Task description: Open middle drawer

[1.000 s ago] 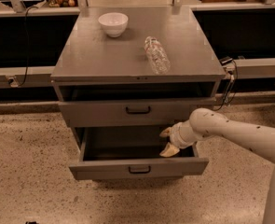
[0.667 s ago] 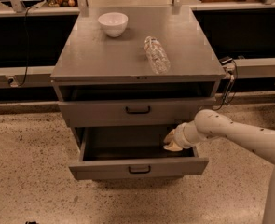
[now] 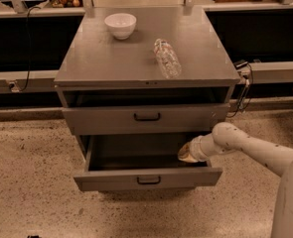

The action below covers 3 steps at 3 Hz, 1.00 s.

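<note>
Compared w/ 1 s back: found middle drawer (image 3: 111, 180) still pulled well out below table's (image 3: 111, 63) near edge, front not shifted. Noted gripper (image 3: 186, 153) nudged slightly rightward, now over tray's right end under near-right corner, clear of its handle (image 3: 149, 180). Found gripper shut. Judged task approx. done, arm (image 3: 255, 150) still at drawer. Counted: 1 table, 2 drawer fronts (upper drawer (image 3: 195, 119) partly open), 1 arm, 1 bottle (image 3: 167, 58) lying nr front edge, right of centre, 1 bowl (image 3: 120, 25) nr far-left corner, 2 handles.

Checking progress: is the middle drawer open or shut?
Open: the middle drawer juts forward, interior exposed; the gripper sits at its right inside edge.
</note>
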Tool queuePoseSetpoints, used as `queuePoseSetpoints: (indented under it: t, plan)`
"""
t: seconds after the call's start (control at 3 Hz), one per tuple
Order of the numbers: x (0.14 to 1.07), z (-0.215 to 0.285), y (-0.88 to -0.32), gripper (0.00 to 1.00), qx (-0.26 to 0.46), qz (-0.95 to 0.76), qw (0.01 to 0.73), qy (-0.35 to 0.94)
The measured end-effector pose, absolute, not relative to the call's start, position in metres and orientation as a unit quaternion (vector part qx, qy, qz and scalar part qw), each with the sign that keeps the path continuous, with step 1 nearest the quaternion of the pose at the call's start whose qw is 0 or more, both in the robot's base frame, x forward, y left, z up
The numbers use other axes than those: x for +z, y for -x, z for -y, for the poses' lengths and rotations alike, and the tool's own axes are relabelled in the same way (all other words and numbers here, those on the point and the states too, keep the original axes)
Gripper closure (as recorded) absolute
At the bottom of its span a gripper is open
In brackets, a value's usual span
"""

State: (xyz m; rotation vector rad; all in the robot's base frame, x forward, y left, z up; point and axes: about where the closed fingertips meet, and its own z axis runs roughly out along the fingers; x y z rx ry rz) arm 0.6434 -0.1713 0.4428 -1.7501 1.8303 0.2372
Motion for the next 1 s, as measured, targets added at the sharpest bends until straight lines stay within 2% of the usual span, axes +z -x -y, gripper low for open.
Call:
queuePoseSetpoints:
  t: [1.0]
  plan:
    - [0.397, 0.176, -0.663, 1.0, 0.112, -0.693, 0.248, 0.668]
